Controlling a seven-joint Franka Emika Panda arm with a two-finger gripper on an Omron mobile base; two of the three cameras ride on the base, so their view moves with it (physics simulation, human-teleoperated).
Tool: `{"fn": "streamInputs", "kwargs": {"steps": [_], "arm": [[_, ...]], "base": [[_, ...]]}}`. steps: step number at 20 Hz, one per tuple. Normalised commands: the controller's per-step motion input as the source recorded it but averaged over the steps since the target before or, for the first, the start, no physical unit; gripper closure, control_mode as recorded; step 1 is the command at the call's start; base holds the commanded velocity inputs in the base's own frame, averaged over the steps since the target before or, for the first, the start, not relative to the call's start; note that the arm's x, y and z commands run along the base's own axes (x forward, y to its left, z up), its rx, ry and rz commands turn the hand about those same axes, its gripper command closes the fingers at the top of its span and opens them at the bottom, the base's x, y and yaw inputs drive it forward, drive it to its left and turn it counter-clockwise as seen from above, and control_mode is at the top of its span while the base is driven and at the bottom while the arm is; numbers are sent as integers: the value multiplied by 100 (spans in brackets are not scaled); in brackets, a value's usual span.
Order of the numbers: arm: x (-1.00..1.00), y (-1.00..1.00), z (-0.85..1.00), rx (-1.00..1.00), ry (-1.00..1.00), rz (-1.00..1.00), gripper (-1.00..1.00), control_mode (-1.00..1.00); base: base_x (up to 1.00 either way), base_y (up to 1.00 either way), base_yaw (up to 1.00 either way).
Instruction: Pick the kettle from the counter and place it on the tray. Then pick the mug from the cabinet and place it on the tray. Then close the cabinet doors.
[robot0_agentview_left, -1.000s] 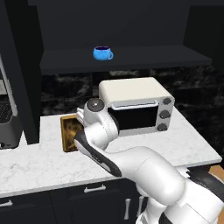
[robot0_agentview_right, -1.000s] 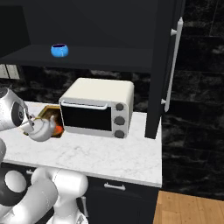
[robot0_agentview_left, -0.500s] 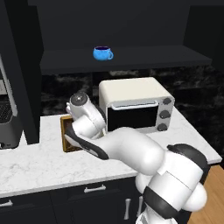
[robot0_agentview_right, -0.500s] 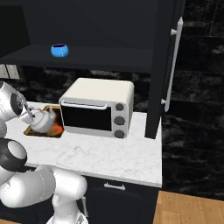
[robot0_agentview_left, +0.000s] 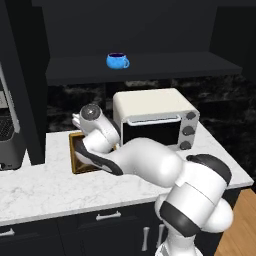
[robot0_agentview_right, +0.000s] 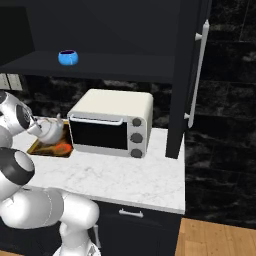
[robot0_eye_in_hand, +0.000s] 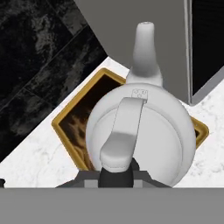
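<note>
In the left base view I see the mug (robot0_agentview_left: 117, 61) on the cabinet (robot0_agentview_left: 150, 65) shelf, above the toaster oven (robot0_agentview_left: 155, 119). The tray (robot0_agentview_left: 75, 155) lies on the counter (robot0_agentview_left: 45, 187) left of the oven, partly hidden by my arm.

In the right base view the kettle (robot0_agentview_right: 48, 131) sits above the tray (robot0_agentview_right: 37, 148), just left of the oven (robot0_agentview_right: 111, 122). One cabinet door (robot0_agentview_right: 192, 75) stands open at right.

In the hand view my gripper (robot0_eye_in_hand: 116, 168) pinches the kettle's (robot0_eye_in_hand: 144, 140) handle from above, over the tray (robot0_eye_in_hand: 74, 109).
</note>
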Motion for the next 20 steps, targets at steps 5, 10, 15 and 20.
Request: {"fn": "streamInputs", "kwargs": {"steps": [5,10,15,20], "arm": [[32,0,-12,0,-5,12,100,-100],[38,1,-14,1,0,12,100,-100],[27,6,-21,2,0,12,100,-100],[21,0,-27,0,0,10,100,-100]], "base": [[0,0,0],[0,0,0],[0,0,0],[0,0,0]]}}
